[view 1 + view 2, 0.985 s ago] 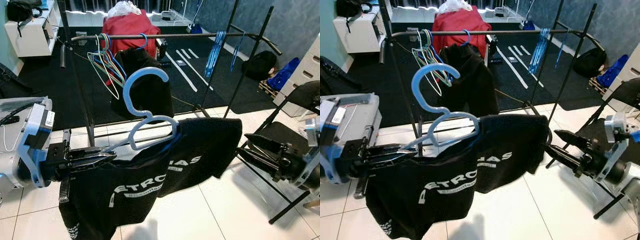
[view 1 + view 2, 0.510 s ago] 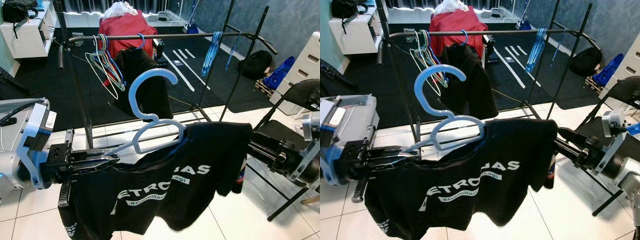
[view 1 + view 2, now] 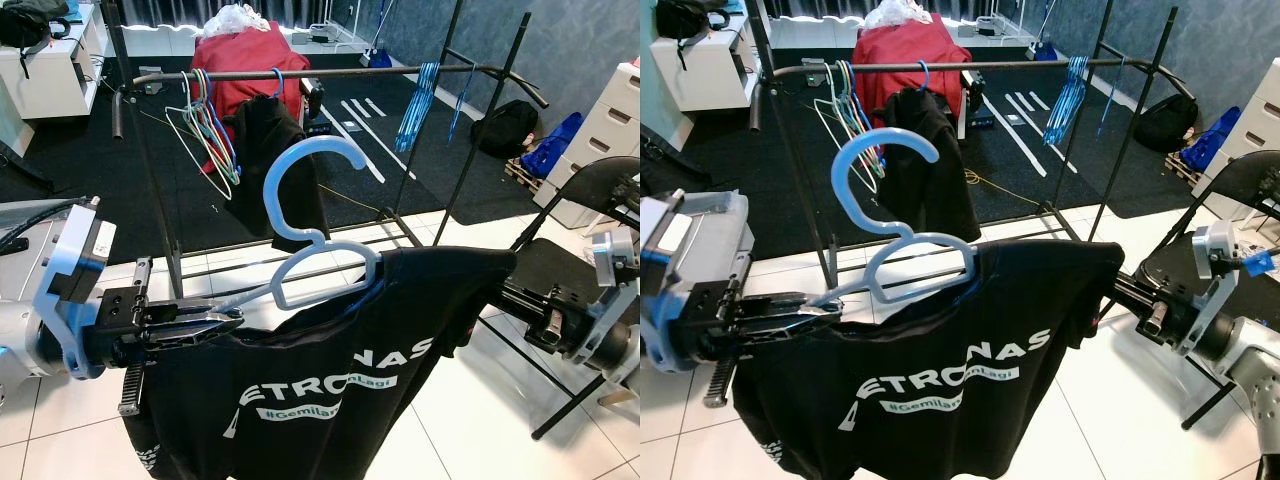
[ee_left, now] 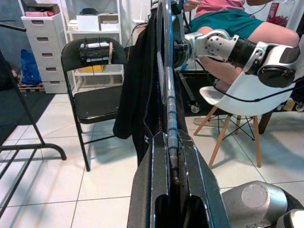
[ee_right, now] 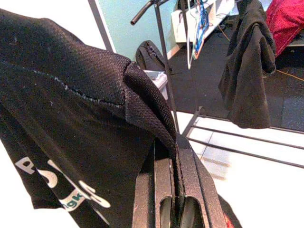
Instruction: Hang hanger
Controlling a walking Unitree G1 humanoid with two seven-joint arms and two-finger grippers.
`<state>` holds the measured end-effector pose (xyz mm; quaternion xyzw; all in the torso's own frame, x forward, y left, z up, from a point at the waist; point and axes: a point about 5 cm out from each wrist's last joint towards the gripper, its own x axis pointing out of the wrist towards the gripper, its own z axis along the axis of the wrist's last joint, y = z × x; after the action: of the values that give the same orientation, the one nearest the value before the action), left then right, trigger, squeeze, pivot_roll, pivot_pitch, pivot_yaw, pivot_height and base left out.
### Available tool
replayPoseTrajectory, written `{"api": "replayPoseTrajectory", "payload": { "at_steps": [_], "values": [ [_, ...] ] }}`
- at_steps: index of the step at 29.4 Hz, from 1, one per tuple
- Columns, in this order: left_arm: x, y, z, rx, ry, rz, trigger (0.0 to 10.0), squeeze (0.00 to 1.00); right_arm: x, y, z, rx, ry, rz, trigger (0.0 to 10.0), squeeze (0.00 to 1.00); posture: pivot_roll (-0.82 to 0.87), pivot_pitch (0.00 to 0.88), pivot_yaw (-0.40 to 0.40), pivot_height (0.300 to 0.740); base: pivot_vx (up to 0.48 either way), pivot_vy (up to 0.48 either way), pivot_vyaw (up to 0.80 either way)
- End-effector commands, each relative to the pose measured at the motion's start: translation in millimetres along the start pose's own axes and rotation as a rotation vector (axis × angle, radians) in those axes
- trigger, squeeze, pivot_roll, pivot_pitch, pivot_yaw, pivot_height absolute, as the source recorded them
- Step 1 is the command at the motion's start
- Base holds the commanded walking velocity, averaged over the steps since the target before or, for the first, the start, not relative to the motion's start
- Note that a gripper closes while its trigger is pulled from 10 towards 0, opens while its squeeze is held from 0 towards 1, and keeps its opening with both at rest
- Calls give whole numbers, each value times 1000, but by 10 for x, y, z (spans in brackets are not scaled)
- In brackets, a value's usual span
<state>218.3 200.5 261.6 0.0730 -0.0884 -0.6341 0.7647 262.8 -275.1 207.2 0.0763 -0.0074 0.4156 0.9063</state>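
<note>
The right gripper (image 3: pixel 1118 287) is holding the far shoulder of the black printed T-shirt (image 3: pixel 330 385), spreading it level across the pale blue plastic hanger (image 3: pixel 315 240). The left gripper (image 3: pixel 215 322) is clenched on the hanger's near arm, the right one pinching the shirt's seam, so the garment stays stretched. Beyond them, the dark metal clothes rail (image 3: pixel 330 72) has free room between the hanging black garment (image 3: pixel 275 150) and the blue hangers (image 3: pixel 412 100).

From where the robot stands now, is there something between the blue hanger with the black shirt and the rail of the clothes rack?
Nothing visible blocks the way. The blue hanger, held by the left gripper, sits below and in front of the rail. The right gripper pinches the black shirt. The bunch of hangers leaves bare rail beside it.
</note>
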Motion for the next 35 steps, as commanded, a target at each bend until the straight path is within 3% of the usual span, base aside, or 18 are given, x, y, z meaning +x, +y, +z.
{"api": "replayPoseTrajectory", "payload": {
  "at_steps": [1, 7, 10, 14, 18, 19, 24, 26, 35],
  "values": [
    [20, -9, 43, 21, 10, -21, 10000, 0, -8, -26, 33, -16, -13, -20, 0, 0, -4, 65, -79, 740, 0, 0, 0],
    [-30, 45, 2, 26, 45, 27, 10000, 0, -12, -76, 98, -36, -44, -65, 0, 0, -4, 67, -79, 740, 0, 0, 0],
    [-328, 206, -194, 34, 218, 202, 10000, 0, -177, -398, 480, -66, -267, -327, 0, 0, -4, 71, -80, 740, 0, 0, 0],
    [-425, 249, -248, 45, 286, 264, 10000, 0, -304, -544, 657, -55, -386, -457, 0, 0, -3, 72, -81, 740, 0, 0, 0],
    [-443, 267, -251, 56, 298, 287, 10000, 0, -349, -585, 704, -56, -414, -503, 0, 0, -3, 72, -83, 740, 0, 0, 0],
    [-477, 287, -234, 67, 298, 310, 10000, 0, -427, -660, 735, -59, -435, -588, 0, 0, -4, 72, -86, 740, 0, 0, 0],
    [-553, 312, -177, 90, 285, 345, 10000, 0, -578, -794, 724, -44, -432, -751, 0, 0, -4, 68, -87, 740, 0, 0, 0],
    [-579, 325, -31, 121, 189, 362, 10000, 0, -615, -865, 567, -36, -323, -851, 0, 0, -4, 67, -87, 740, 0, 0, 0],
    [-548, 307, 126, 159, 72, 327, 10000, 0, -688, -990, 345, 17, -236, -1013, 0, 0, 6, 60, -88, 740, 0, 0, 0]
  ]
}}
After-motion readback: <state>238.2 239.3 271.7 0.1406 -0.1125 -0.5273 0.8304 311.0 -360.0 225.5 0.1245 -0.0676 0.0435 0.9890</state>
